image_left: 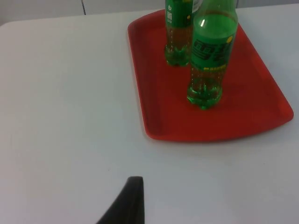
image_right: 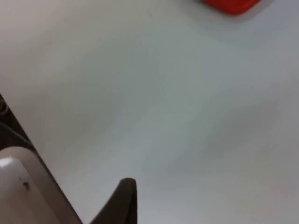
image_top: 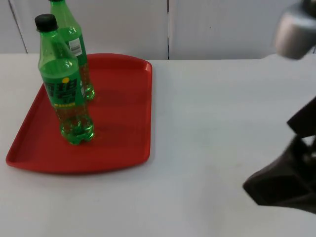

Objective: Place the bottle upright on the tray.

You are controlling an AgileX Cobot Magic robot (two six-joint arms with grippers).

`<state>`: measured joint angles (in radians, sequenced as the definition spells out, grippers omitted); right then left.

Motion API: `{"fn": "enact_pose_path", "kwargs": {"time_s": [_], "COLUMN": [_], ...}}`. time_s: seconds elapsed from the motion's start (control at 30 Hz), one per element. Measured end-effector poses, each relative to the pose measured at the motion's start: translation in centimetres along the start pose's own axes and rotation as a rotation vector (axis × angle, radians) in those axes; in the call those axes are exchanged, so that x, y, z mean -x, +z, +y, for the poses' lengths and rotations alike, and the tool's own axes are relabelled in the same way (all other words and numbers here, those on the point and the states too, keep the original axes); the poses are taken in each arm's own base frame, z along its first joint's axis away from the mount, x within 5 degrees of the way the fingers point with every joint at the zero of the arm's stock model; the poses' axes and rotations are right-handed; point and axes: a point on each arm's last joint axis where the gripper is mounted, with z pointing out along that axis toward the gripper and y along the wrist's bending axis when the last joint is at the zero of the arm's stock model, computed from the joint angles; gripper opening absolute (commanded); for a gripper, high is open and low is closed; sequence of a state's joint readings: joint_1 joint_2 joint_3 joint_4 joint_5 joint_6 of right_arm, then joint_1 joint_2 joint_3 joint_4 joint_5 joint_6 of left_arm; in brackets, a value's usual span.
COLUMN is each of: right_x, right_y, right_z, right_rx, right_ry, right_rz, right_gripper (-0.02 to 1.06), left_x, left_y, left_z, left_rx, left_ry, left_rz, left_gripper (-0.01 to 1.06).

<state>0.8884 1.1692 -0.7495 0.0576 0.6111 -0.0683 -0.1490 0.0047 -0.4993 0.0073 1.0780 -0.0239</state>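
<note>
Gripper state cannot be told; both bottles (image_top: 63, 84) stand upright, caps up, on the tray (image_top: 118, 123).

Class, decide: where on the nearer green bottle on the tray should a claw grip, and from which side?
Probably the labelled body of the nearer green bottle, from the tray's open right side: it stands upright, and the second bottle crowds its rear.

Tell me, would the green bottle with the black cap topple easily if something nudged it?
Probably yes: the capped bottle stands tall on a narrow base on the red tray. It looks nearly empty, so likely light. Its round plastic body would probably roll once down.
</note>
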Motion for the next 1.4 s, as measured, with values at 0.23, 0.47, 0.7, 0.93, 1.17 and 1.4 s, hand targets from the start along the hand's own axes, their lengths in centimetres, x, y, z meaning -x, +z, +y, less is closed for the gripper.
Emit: {"fn": "enact_pose_path", "kwargs": {"time_s": [0.23, 0.47, 0.7, 0.93, 1.17, 1.4], "right_x": [-1.2, -3.1, -5.5, -7.7, -10.3, -12.6], "right_y": [-3.2, -7.6, -11.5, -14.0, -15.9, -16.8], "right_z": [0.1, 0.3, 0.5, 0.7, 0.8, 0.6], "right_rx": [-0.002, -0.006, -0.005, -0.004, -0.014, -0.046], "right_ry": [-0.004, -0.010, -0.017, -0.023, -0.035, -0.050], "right_rz": [-0.112, -0.284, -0.395, -0.463, -0.496, -0.474], "right_gripper": [1.05, 1.05, 1.05, 1.05, 1.05, 1.05], "left_x": [0.0, 0.0, 0.0, 0.0, 0.0, 0.0], "left_y": [0.0, 0.0, 0.0, 0.0, 0.0, 0.0], "left_z": [0.0, 0.0, 0.0, 0.0, 0.0, 0.0], "left_rx": [0.000, 0.000, 0.000, 0.000, 0.000, 0.000], "left_ry": [0.000, 0.000, 0.000, 0.000, 0.000, 0.000], "left_rz": [0.000, 0.000, 0.000, 0.000, 0.000, 0.000], "left_gripper": [1.05, 1.05, 1.05, 1.05, 1.05, 1.05]}}
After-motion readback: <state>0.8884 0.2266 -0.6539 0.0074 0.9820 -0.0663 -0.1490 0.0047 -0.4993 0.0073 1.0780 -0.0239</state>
